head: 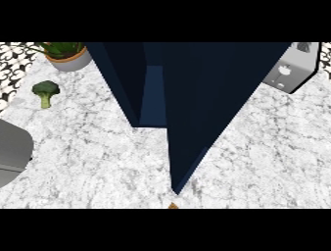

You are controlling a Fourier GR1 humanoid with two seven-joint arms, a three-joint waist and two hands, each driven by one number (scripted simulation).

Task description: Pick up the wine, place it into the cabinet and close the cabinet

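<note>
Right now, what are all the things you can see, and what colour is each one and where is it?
cabinet: one, dark blue, middle, door open
broccoli: one, green, left on the counter
potted plant: one, green leaves in a grey pot, top left
toaster: one, grey, top right
grey appliance: one, left edge, cannot tell what it is
small brown thing: one, bottom edge, mostly hidden
counter: one, white-grey marble
wine: not visible
hands: none in view

The dark blue cabinet [197, 88] and its open door [197, 147] block the counter's middle. Bare marble counter [96, 157] lies open at either side, past the broccoli [45, 91] and toaster [291, 71]
</note>
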